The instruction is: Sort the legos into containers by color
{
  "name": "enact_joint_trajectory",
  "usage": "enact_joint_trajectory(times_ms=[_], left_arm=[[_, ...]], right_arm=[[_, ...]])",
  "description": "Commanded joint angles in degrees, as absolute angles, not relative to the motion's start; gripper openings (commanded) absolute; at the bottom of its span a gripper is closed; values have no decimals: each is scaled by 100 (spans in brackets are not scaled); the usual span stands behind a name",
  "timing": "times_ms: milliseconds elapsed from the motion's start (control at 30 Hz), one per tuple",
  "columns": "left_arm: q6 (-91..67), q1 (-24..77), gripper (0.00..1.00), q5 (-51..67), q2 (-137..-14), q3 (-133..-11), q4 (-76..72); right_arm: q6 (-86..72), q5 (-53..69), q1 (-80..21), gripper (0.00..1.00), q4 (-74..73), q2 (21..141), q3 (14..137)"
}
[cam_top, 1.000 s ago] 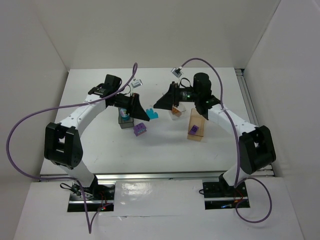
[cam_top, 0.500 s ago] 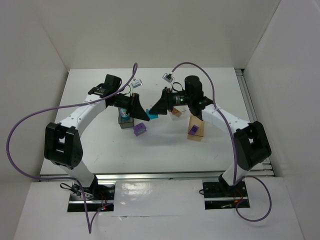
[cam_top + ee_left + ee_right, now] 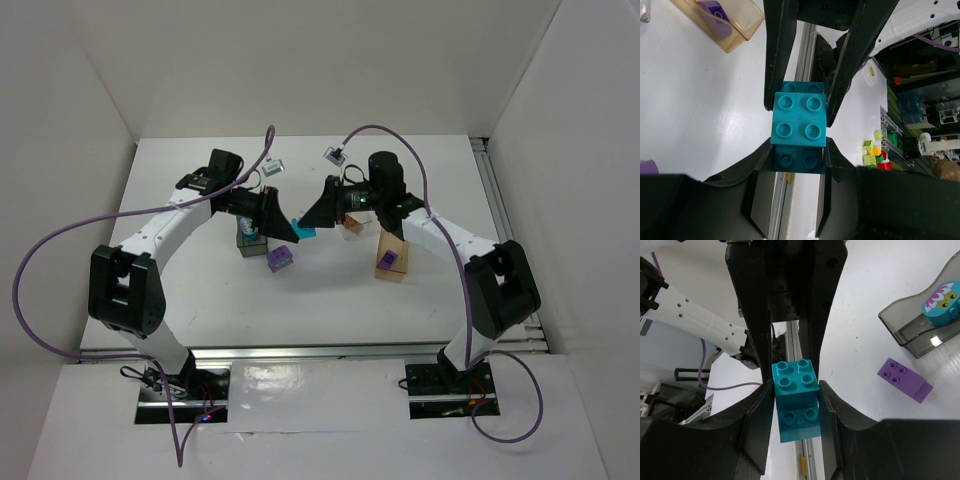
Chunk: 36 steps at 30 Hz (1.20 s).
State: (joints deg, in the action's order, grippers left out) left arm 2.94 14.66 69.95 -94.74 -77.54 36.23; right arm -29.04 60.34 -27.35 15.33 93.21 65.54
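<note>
Since the earlier frame, our right gripper swung left and clamped the cyan brick, also gripped mid-air by our left gripper; we judged that opposed pulling could wrench it loose.

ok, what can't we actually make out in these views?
- Top view: clear container mostly behind right arm; contents only partly visible.
- Top view: cyan brick just a sliver, too small for detail.
- Left wrist: tan container cut by top edge.
- Right wrist: grey container cut by right edge.
</note>
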Motion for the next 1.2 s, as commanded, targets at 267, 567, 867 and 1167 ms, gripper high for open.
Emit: enact_joint_trajectory(times_ms=[267,567,867,1167], left_arm=[[448,1459,0,7058,-9396,-7910,3507],[160,1459,0,6533,-9343,-7910,3455],[-2161,440,0,2386,-8861,-7349,3025],[-2707,501,0,827,-9544,-7645,2760]], right_arm=[[-3119,3631,-2408,10,1441,8043,6170],[-3445,2428,-2294,10,1223,7717,6011],[-3182,1468,-2294,10,247,7611,6004],[-3059,1591,-2294,10,132,7726,6056]])
